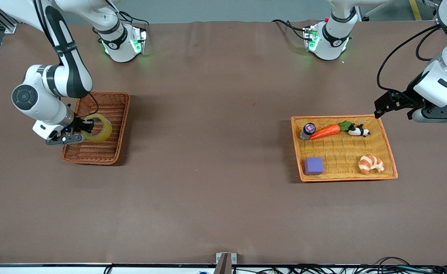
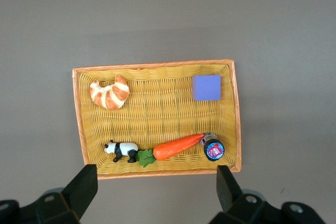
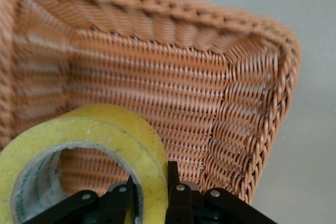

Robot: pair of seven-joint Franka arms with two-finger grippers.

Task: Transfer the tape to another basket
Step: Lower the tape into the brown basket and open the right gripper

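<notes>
Two fingers of right hand (image 1: 86, 128) (closed) around tape (image 1: 101, 128)

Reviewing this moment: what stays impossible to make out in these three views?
- Front view: the right end effector covers part of the translucent yellowish tape roll; whether it touches the reddish-brown wicker basket floor is unclear.
- Right wrist view: frame edge crops the roll.
- Small round black jar: label too small.

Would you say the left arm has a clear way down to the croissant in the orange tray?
Probably yes: the left gripper hangs open over the tray's edge, and the croissant lies uncovered, apart from the other items.
</notes>
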